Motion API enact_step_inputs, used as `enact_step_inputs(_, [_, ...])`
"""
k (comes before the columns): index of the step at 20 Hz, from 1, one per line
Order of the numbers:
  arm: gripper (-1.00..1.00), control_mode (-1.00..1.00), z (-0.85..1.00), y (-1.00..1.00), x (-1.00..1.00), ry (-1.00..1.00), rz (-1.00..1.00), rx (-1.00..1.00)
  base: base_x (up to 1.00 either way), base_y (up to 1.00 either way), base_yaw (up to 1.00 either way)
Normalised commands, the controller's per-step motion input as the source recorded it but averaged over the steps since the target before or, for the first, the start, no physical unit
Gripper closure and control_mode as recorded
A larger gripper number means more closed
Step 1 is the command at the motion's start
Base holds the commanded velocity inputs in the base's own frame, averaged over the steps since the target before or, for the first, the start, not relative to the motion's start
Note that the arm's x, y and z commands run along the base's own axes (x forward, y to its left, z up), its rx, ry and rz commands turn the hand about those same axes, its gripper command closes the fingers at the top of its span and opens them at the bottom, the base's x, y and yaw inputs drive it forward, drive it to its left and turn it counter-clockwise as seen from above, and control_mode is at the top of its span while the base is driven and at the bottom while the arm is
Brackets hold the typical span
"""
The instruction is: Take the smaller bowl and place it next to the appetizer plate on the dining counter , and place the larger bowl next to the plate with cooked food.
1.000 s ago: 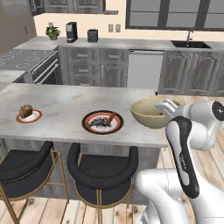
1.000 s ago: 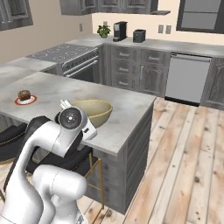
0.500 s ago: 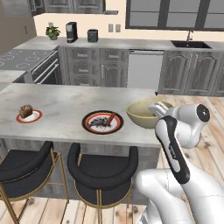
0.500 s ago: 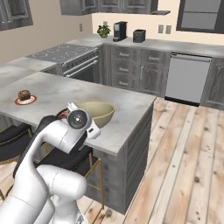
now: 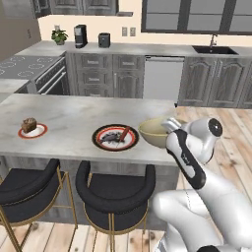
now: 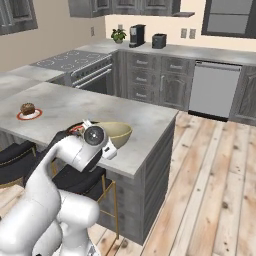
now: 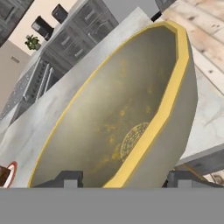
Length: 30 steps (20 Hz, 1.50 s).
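The larger bowl [image 7: 113,113] looks smooth and glazed, the dining counter [image 5: 74,118] matt marble, the floor [image 6: 210,175] wooden planks.

Dining counter [image 5: 74,115] carries appetizer plate [image 5: 33,130], plate with cooked food [image 5: 115,137], larger bowl [image 5: 153,133] just beside it.

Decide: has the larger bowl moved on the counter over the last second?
Yes. The larger bowl has slid left, closing on the plate with cooked food.

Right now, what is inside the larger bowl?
The larger bowl holds no food: the hand view shows a bare yellowish inside with a patterned base. One of the fingers sits inside the rim, the other outside, covering a small part near the rim.
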Motion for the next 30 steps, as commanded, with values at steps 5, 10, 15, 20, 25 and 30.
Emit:
enact_step_inputs(5, [1.00, -1.00, -0.40, 0.01, 0.31, 0.03, 0.00, 0.00, 0.00, 0.00, 0.00])
enact_step_inputs(10, [1.00, -1.00, -0.43, 0.01, 0.26, 0.02, 0.00, 0.00, 0.00, 0.00, 0.00])
enact_step_inputs(15, [1.00, -1.00, -0.41, 0.02, 0.22, 0.01, 0.00, 0.00, 0.00, 0.00, 0.00])
enact_step_inputs(20, [1.00, -1.00, -0.38, 0.00, 0.17, 0.01, 0.00, 0.00, 0.00, 0.00, 0.00])
enact_step_inputs(25, [1.00, -1.00, -0.38, 0.00, 0.18, 0.00, 0.00, 0.00, 0.00, 0.00, 0.00])
enact_step_inputs(30, [1.00, -1.00, -0.36, 0.05, 0.13, 0.00, 0.00, -0.01, 0.00, 0.00, 0.00])
